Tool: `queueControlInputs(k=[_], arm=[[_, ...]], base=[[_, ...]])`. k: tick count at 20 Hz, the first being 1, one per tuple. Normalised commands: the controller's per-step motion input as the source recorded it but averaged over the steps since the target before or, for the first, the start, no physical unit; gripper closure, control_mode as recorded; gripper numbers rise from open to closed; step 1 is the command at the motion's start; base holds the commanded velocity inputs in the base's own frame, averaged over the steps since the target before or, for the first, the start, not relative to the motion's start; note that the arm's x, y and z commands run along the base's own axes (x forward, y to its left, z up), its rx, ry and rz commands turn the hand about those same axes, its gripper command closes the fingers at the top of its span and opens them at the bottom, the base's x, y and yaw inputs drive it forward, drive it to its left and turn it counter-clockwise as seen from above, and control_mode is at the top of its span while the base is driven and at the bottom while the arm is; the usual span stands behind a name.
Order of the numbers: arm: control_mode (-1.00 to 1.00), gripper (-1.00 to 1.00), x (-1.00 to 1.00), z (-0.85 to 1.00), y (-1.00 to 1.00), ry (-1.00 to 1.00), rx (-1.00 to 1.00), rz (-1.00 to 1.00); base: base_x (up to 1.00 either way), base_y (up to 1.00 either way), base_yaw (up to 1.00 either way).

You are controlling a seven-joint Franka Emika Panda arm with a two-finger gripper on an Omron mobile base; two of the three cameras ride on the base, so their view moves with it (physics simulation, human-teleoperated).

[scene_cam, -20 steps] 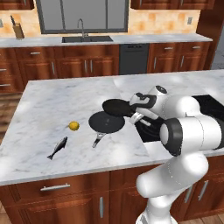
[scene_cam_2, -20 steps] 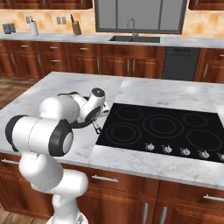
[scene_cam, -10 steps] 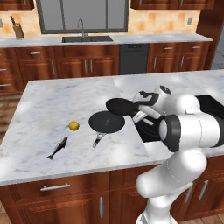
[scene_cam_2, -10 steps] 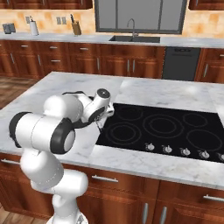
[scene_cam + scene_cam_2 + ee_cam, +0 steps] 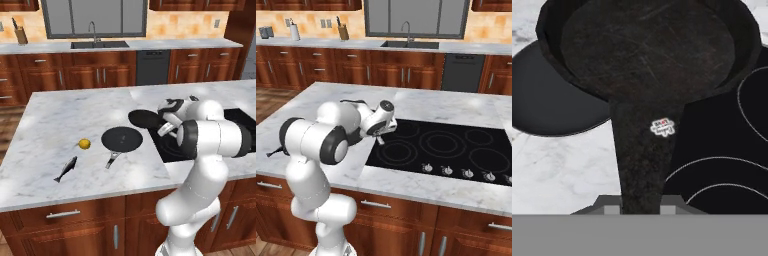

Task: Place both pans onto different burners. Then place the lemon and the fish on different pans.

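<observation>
My gripper [image 5: 640, 210] is shut on the dark handle [image 5: 644, 150] of one black pan [image 5: 647, 45], which hangs just above the counter at the cooktop's left edge. In the left base view that pan [image 5: 145, 119] is beside my gripper [image 5: 164, 129]. The second pan [image 5: 122, 138] lies flat on the marble to its left, and it also shows under the held one as the other pan [image 5: 557, 110]. Further left lie the yellow lemon [image 5: 84, 144] and the grey fish [image 5: 66, 169]. Burners [image 5: 397, 151] ring the black cooktop [image 5: 456, 155], where my gripper [image 5: 379, 139] hovers at the left edge.
The marble island [image 5: 60, 115] holds everything, and its front edge runs close to the fish. Silver knobs [image 5: 466, 173] line the cooktop's front. A sink [image 5: 95, 44] and a knife block [image 5: 20, 35] stand on the far counter.
The gripper has carried the held pan to the right, from beside the resting pan toward the cooktop's left edge. The other pan, lemon and fish have not moved.
</observation>
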Motion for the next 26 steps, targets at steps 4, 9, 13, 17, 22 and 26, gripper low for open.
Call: queueControlInputs(k=[4,9,13,17,22,26], arm=[[-1.00,1.00,0.17,0.00,-0.44,0.00,0.00,0.00],[-1.00,1.00,0.00,0.00,-0.31,0.00,0.00,0.00],[-1.00,1.00,-0.01,0.00,-0.24,0.00,0.00,-0.02],[-1.00,1.00,-0.20,0.00,-0.34,0.00,0.00,-0.07],[-1.00,1.00,-0.06,0.00,-0.33,0.00,-0.10,-0.09],[-1.00,1.00,0.03,0.00,-0.23,0.00,-0.25,-0.09]], base=[[0.00,0.00,0.00],[0.00,0.00,0.00],[0.00,0.00,0.00],[0.00,0.00,0.00],[0.00,0.00,0.00],[0.00,0.00,0.00]])
